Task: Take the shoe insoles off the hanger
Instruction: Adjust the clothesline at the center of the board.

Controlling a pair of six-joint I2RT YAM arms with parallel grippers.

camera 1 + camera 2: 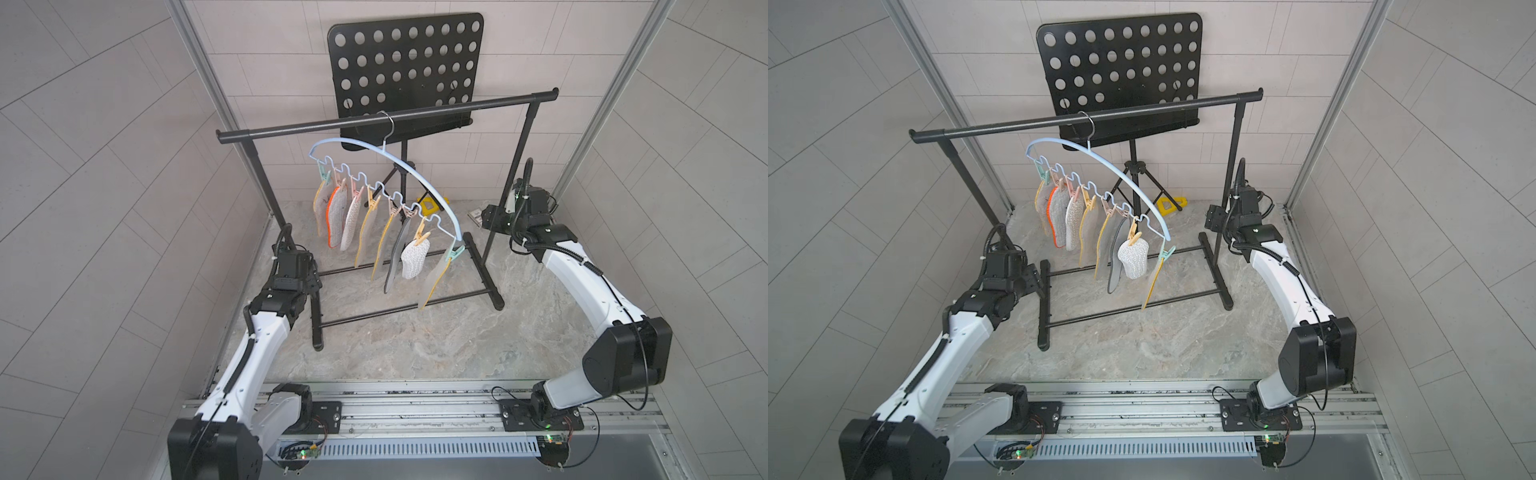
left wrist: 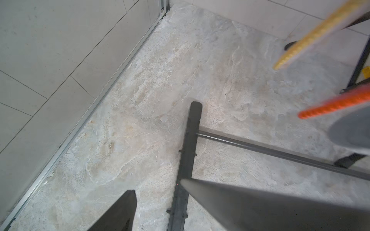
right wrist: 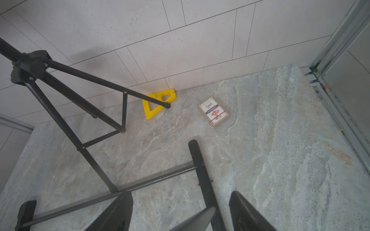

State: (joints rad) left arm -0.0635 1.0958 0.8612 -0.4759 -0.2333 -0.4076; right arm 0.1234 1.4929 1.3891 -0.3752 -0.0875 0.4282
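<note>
1. We're looking at the pale blue hanger (image 1: pixel 399 160). Its wire hook sits over the top bar of the black garment rack (image 1: pixel 457 106), and the arch tilts so the near end hangs lower.
2. The shoe insoles (image 1: pixel 368 232) are all on it, eight in a row, each pinched by a pastel clip.
3. Along the row we pick out an orange-edged insole (image 1: pixel 334 216), a dark grey insole (image 1: pixel 395 262), a folded white knitted insole (image 1: pixel 413 257) and a yellow-edged insole (image 1: pixel 434 282) on the lowest clip.
4. The left gripper (image 1: pixel 313 286) sits low beside the rack's left upright, near the insoles but touching none.
5. Its wrist view shows one finger (image 2: pixel 120 214) set well off to the side, with bare floor between it and the blurred upright. We read the jaws as apart and empty.
6. The right gripper (image 3: pixel 181 193) is at the rack's right upright, well apart from the hanger.
7. Both its fingers stand wide apart with the blurred post between them, and they hold nothing.
8. Behind the rack stands a perforated black music stand (image 1: pixel 407 62). A yellow triangular piece (image 3: pixel 158 104) and a box of cards (image 3: pixel 213 112) lie on the marbled tabletop (image 1: pixel 415 345) by the back wall.
</note>
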